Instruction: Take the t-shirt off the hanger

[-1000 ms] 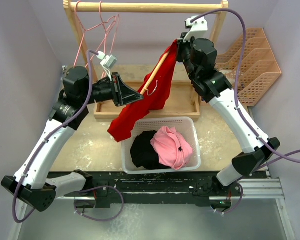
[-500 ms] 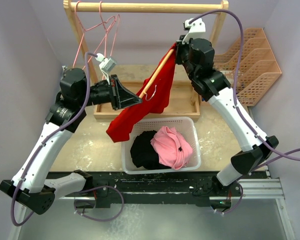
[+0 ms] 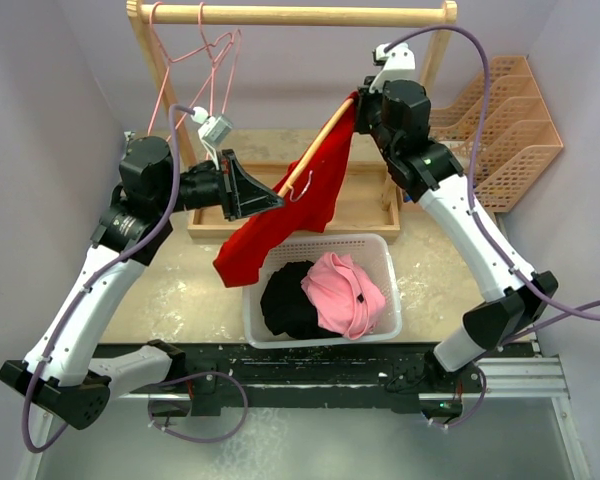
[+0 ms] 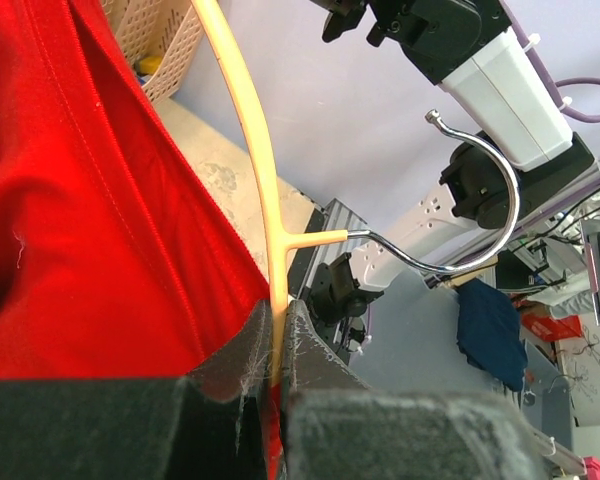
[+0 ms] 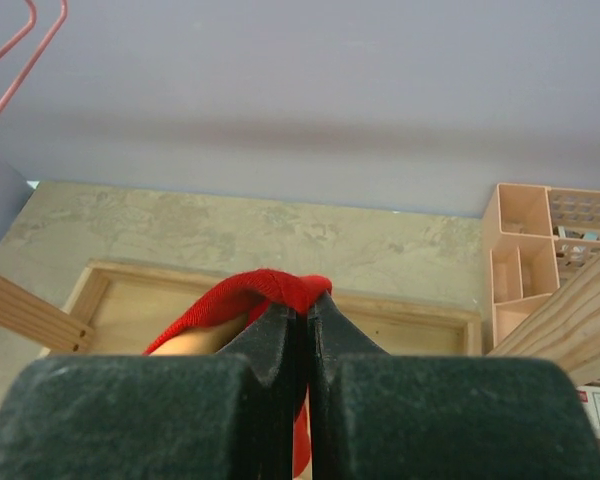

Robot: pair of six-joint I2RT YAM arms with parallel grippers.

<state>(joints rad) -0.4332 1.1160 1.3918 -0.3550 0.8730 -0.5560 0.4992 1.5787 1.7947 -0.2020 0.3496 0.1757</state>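
Left gripper: we see it clamped on the hanger bar, just below the hook.
Right gripper: pinched tight on the t-shirt at the hanger's raised end.
Where the t-shirt hangs: draped between both grippers, its lower end beside the basket.

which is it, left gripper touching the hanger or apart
Touching. The left wrist view shows the left gripper shut on the cream hanger bar, with red t-shirt fabric pinched alongside.
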